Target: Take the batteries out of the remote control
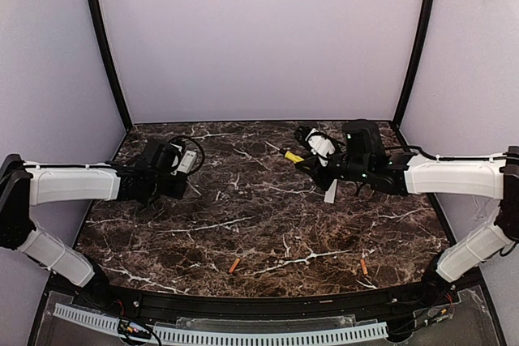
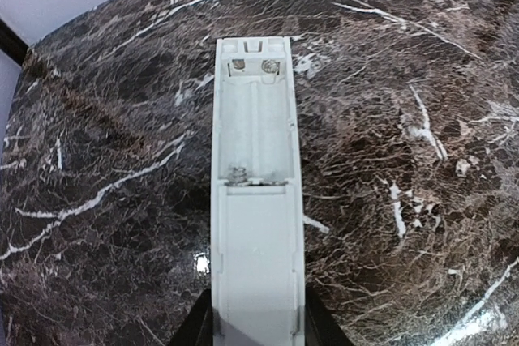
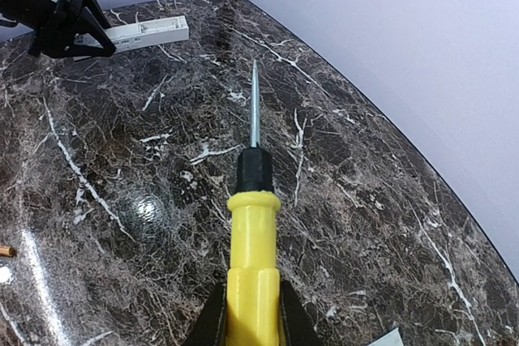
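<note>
We are gripping the remote (image 2: 255, 200) in our left hand (image 2: 258, 331), its empty bay (image 2: 253, 131) turned up, and the screwdriver (image 3: 253, 241) in our right hand (image 3: 253, 326); both batteries (image 1: 234, 266) (image 1: 363, 266) are lying near the bench's (image 1: 243, 200) front edge.

Two batteries (image 1: 234, 266) (both orange) lie on the one table (image 1: 268, 224): the first at six o'clock, the second battery (image 1: 364, 266) near five. One remote (image 2: 257, 200) at ten o'clock. One screwdriver (image 3: 253, 241) at one o'clock. One cover (image 1: 331, 191) at three.
</note>
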Controlling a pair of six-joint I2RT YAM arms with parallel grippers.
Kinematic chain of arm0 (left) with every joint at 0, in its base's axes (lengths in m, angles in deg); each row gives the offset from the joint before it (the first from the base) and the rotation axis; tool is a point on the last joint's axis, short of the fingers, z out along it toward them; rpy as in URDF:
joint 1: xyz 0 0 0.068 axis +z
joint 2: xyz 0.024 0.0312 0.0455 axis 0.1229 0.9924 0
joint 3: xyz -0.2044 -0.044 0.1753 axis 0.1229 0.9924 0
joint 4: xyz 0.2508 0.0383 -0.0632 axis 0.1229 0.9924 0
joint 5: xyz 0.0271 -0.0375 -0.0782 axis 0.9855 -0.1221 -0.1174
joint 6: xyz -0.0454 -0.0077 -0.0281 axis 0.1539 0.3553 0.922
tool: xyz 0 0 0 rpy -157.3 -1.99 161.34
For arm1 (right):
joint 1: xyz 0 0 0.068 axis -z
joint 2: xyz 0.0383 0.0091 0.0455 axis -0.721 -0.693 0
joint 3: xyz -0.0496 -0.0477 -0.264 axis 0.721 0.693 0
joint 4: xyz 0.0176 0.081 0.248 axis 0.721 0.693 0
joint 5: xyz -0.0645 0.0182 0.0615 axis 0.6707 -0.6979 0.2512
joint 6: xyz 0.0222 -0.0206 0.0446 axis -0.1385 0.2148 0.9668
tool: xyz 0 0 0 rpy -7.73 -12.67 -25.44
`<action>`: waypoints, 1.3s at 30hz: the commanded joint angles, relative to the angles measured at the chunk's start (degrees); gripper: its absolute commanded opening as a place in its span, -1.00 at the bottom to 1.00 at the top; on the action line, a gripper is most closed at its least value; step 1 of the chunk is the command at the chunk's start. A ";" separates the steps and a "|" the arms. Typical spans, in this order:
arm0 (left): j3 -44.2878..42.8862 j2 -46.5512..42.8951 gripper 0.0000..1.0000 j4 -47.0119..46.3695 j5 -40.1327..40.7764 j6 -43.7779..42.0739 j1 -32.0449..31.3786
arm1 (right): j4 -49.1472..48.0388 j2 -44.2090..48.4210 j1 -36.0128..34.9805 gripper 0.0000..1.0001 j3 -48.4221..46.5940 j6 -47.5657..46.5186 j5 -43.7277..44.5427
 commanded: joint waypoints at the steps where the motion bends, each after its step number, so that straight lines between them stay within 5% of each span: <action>1: -0.69 2.00 -0.99 4.66 -0.66 7.71 3.53 | -3.94 0.60 0.32 -1.00 0.91 3.18 -0.29; 19: 3.44 9.23 -0.99 -1.70 -5.13 10.29 6.64 | -6.72 -0.03 0.25 -1.00 2.61 7.72 -3.11; 29: 4.30 10.17 -0.71 -1.80 -4.58 11.12 6.64 | -7.63 -0.95 0.24 -1.00 2.20 8.01 -3.83; 31: 4.41 10.37 -0.63 -1.77 -4.36 11.57 6.64 | -7.69 -1.06 0.24 -1.00 2.12 8.02 -3.95; 39: 5.43 9.69 0.19 -2.13 -4.46 11.87 6.64 | -8.31 -1.33 0.33 -1.00 2.19 8.04 -4.28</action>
